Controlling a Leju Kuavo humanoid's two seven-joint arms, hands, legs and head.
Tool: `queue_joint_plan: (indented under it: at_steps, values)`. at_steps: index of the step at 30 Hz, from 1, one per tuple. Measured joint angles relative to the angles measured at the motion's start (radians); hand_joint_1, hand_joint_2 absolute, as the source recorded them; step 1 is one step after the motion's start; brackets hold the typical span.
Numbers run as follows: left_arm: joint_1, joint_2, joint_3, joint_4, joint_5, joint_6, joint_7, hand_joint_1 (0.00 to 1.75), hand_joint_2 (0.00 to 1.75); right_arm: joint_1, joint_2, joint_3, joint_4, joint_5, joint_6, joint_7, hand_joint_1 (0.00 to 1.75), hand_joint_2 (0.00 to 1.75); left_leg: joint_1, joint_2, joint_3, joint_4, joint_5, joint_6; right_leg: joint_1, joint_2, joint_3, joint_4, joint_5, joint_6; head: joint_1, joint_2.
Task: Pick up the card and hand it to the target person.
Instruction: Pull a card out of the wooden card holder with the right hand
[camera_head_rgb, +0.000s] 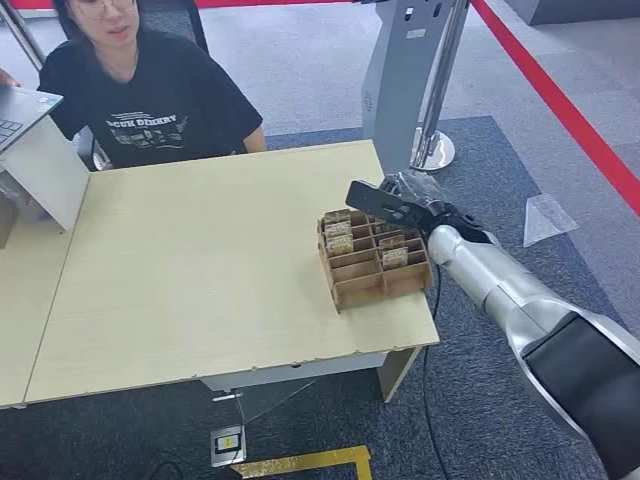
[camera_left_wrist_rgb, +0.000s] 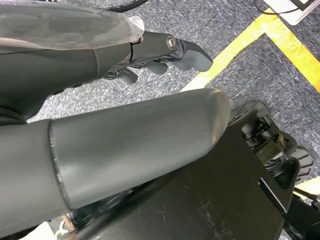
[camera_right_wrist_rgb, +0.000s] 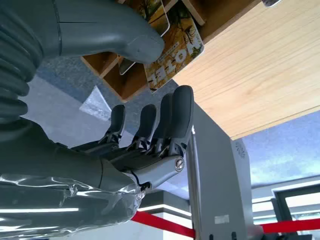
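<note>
At the right edge of the pale wooden counter, my right hand hovers open, holding nothing, over the brown compartmented cardboard tray. I judge the reach under way; next I must pinch the printed yellow card standing in its slot.

left hand fingers curled, empty | grey carpet | yellow floor line
</note>
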Motion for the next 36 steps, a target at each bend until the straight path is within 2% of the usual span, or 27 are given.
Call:
queue_joint_plan:
  at_steps: [11,18,34,36]
  values:
    - [0.000,0.000,0.000,0.000,0.000,-0.006,0.000,0.00,0.00,0.000,0.000,0.000,0.003,-0.002,-0.005,0.001,0.84,1.75,0.000,0.000,0.000,0.000,0.000,0.000,0.000,0.000,0.000,0.000,0.000,0.000,0.000,0.000]
    - [0.000,0.000,0.000,0.000,-0.001,-0.007,0.000,0.00,0.00,0.000,-0.002,0.000,0.003,-0.006,-0.006,0.006,0.93,1.75,0.000,0.000,0.000,0.000,0.000,0.000,0.000,0.000,0.000,0.000,0.000,0.000,0.000,0.000]
    - [-0.002,-0.001,-0.020,0.000,-0.003,-0.007,0.006,0.00,0.00,0.002,-0.007,0.003,0.006,-0.013,-0.016,0.020,0.90,1.75,0.000,0.000,0.000,0.000,0.000,0.000,0.000,0.000,0.000,0.000,0.000,0.000,0.000,0.000]
    - [-0.002,-0.001,-0.021,0.000,-0.004,-0.008,0.007,0.00,0.00,0.002,-0.007,0.004,0.007,-0.021,-0.029,0.018,0.94,1.75,0.000,0.000,0.000,0.000,0.000,0.000,0.000,0.000,0.000,0.000,0.000,0.000,0.000,0.000]
